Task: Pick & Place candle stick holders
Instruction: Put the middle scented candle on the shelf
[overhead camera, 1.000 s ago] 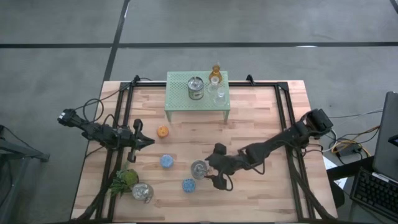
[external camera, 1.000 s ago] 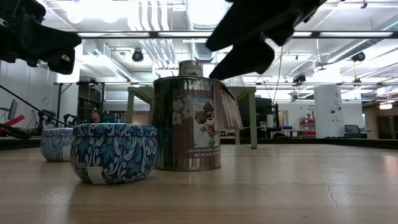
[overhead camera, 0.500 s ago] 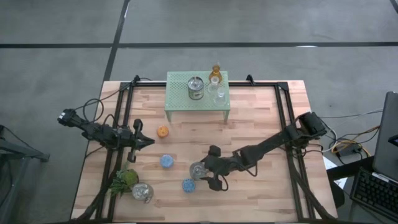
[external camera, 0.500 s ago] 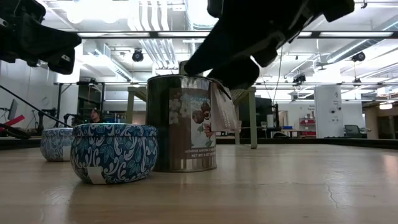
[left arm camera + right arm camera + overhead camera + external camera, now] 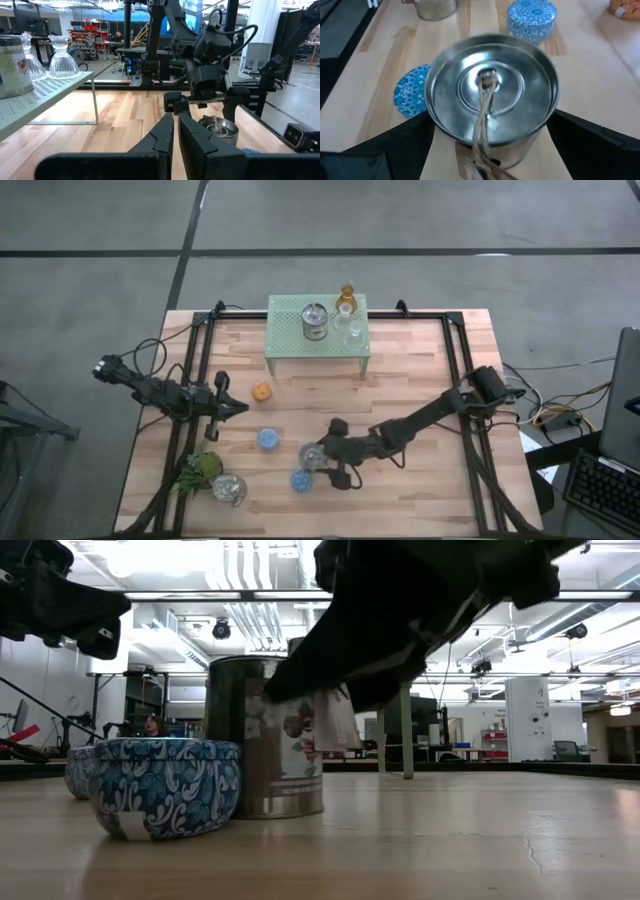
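Note:
A silvery tin candle holder (image 5: 312,455) with a twine tag on its lid knob (image 5: 487,80) stands upright on the table's near middle. My right gripper (image 5: 318,463) is open and straddles it, one finger on each side of its wall. A blue holder (image 5: 299,479) stands right beside the tin, and another blue one (image 5: 267,439) is farther left. An orange holder (image 5: 262,392) sits left of centre. My left gripper (image 5: 243,407) waits shut and level at the table's left, touching nothing. My right gripper has the silvery tin between its open fingers (image 5: 580,140), which come slanting down from the table's right and stand close against the upper wall (image 5: 547,122) on two opposite sides. The tin fills the gap. It stands upright with its base on the table (image 5: 265,812).
A pale-green mesh stand (image 5: 290,350) at the far middle carries a silvery tin (image 5: 314,320), an amber glass (image 5: 346,300) and clear glasses (image 5: 352,332). A green plant (image 5: 200,470) and another silvery holder (image 5: 228,488) sit at the near left corner.
My right gripper has come down and toward the table's left, over the silvery tin, staying open. The tin has slid a little toward the left, still upright, and the blue holder beside it has shifted slightly with it.

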